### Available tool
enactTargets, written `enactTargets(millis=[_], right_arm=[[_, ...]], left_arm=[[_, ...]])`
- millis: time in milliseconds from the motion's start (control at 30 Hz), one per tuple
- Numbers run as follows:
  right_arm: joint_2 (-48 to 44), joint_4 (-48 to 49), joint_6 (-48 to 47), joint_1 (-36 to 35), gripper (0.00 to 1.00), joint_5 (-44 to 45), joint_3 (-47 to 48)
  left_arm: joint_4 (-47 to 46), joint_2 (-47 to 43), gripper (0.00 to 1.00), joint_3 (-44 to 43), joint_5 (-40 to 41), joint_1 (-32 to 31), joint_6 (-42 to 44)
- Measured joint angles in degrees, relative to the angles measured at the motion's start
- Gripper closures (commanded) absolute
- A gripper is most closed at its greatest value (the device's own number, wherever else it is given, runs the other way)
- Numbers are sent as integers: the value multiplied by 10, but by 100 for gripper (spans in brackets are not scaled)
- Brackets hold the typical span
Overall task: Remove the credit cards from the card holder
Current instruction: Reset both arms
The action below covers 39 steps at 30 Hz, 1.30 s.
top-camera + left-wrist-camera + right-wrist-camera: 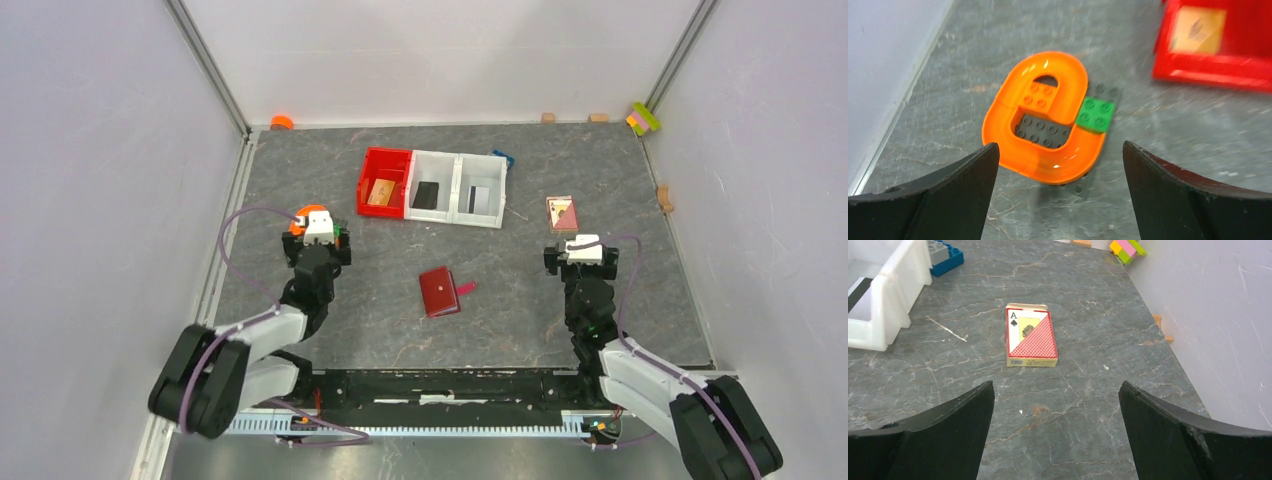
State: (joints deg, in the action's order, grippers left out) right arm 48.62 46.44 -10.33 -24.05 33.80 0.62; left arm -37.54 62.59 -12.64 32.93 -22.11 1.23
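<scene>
The card holder (440, 291), a small dark red wallet with a snap tab, lies shut on the table between my two arms, and neither gripper touches it. The credit cards lie in a row of bins at the back. A tan-orange card (381, 192) (1198, 30) is in the red bin (372, 165). A black card (426, 195) is in the middle white compartment, and a pale card (478, 199) is in the right one. My left gripper (318, 235) (1059, 145) is open over an orange toy. My right gripper (583, 250) (1055, 384) is open above bare table.
An orange U-shaped brick toy (1048, 120) with a green brick (1095, 115) lies just ahead of the left fingers. A playing-card box (1030, 337) (562, 212) lies ahead of the right fingers. The white bin (883, 300) and a blue brick (948, 260) are to its left. Walls enclose the table.
</scene>
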Motion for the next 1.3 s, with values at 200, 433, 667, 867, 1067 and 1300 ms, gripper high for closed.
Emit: enactTargets(millis=[200, 433, 667, 867, 1067, 1300], right_arm=[[58, 82, -12, 18, 2, -13, 0], [182, 189, -48, 43, 2, -30, 0], [286, 323, -62, 69, 2, -3, -1], [298, 344, -32, 123, 1, -20, -1], [309, 343, -7, 152, 2, -55, -1], [309, 341, 6, 162, 2, -77, -1]], left_arm=[[-34, 101, 11, -5, -72, 80, 6], [-233, 220, 10, 25, -191, 186, -10], [-223, 218, 0, -4, -215, 188, -23], [-212, 218, 0, -19, -227, 188, -24], [-210, 218, 0, -20, -231, 188, -24], [-208, 218, 0, -20, -231, 188, -24]])
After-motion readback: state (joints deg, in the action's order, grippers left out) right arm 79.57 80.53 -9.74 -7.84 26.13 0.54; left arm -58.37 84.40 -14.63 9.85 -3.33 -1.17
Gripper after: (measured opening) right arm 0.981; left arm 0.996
